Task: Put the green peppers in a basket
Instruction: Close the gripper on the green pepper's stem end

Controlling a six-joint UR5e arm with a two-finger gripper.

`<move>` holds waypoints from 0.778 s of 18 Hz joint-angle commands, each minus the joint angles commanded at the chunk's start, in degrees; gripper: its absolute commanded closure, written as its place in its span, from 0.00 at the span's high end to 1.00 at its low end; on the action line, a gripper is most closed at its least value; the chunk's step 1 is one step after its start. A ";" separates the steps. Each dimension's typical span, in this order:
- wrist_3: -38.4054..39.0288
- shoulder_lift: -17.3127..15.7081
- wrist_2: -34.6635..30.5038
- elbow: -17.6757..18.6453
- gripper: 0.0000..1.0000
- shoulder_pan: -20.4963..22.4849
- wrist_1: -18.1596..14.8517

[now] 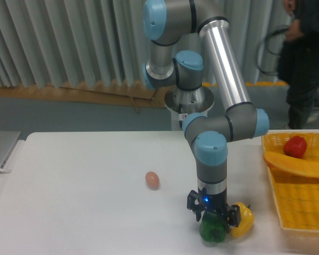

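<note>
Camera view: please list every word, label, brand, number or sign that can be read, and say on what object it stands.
None: no readable text shows in this view.
Arm: no brand or number visible on its silver tube or blue caps.
Gripper: only a small blue light above it, no writing.
Basket, green pepper, yellow pepper, red pepper, egg: no labels or stickers visible.
</note>
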State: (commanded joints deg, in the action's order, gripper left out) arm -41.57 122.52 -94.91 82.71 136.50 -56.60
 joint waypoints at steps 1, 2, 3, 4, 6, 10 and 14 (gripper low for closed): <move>-0.26 0.52 -1.58 0.00 0.93 -0.70 0.00; -0.27 1.05 -2.90 -0.17 0.93 -0.97 0.00; -0.27 1.23 -3.44 -0.26 0.93 -1.06 0.09; -0.27 1.06 -3.44 -0.44 0.93 -1.06 0.09; -0.27 0.70 -3.27 -0.53 0.93 -1.06 0.00; -0.18 0.44 -1.96 -0.70 0.90 -0.88 0.00; 0.00 0.26 -1.07 -0.44 0.90 -0.88 0.09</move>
State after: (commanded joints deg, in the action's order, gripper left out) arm -41.57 122.78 -95.98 82.27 135.62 -56.51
